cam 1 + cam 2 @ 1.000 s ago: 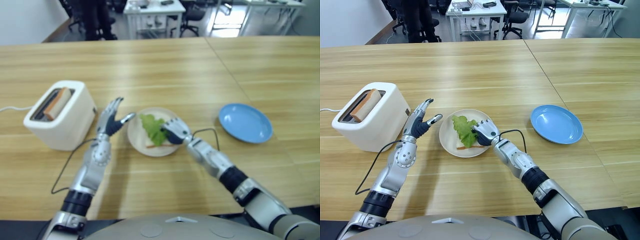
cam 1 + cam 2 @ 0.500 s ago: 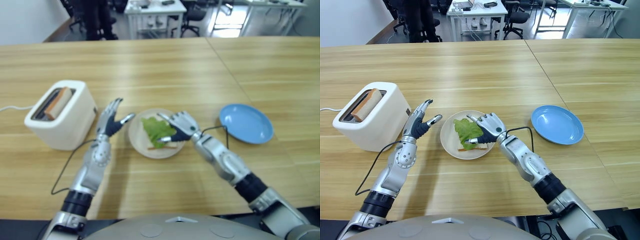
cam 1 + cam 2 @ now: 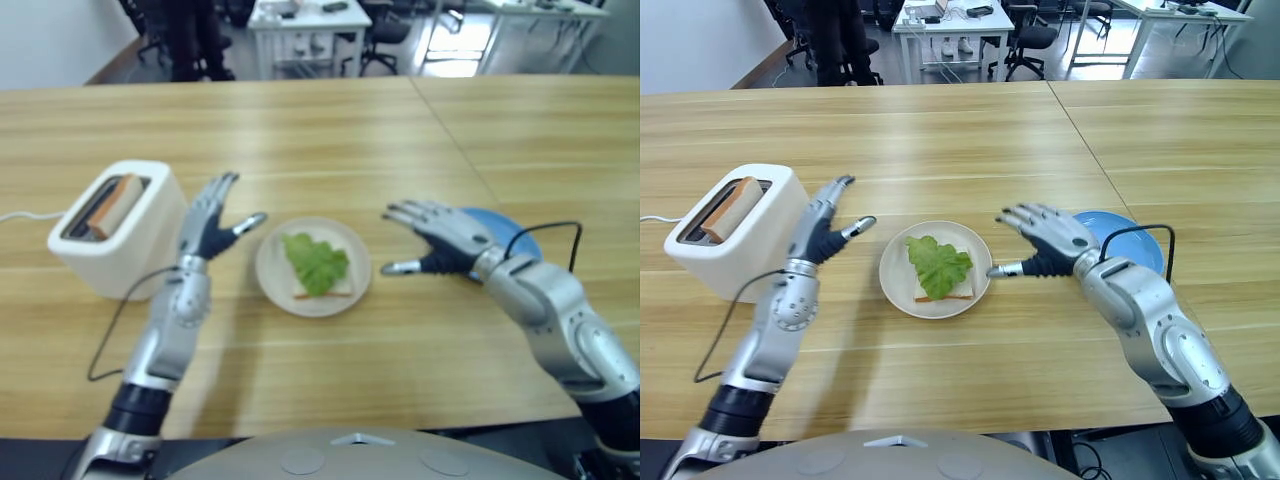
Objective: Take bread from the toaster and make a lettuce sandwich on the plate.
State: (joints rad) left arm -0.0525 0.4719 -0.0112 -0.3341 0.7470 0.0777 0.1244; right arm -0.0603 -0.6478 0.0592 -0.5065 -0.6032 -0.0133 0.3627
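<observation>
Bread [image 3: 952, 290] with lettuce [image 3: 936, 265] lies on the plate [image 3: 898, 286], near the table's [image 3: 940, 140] front edge. One more slice [image 3: 730, 208] for the top sits in the toaster [image 3: 740, 255], toward the left edge. The left hand [image 3: 820, 235] and right hand [image 3: 1050, 240] are spread, holding nothing.

Clear lanes to the toaster top and the plate.
Your left hand [image 3: 823, 232], fingers spread, hangs between toaster [image 3: 735, 240] and plate [image 3: 970, 250]; the slots lie open from above. Your right hand [image 3: 1048, 240], fingers spread, overlaps the blue plate [image 3: 1140, 250]; the far desk [image 3: 940, 140] gives room.

The arms [image 3: 772, 340] are shiny silver with black bands. The left hand [image 3: 818, 236] and right hand [image 3: 1050, 240] have dark palms. Thin black cables [image 3: 1137, 234] loop off them.
</observation>
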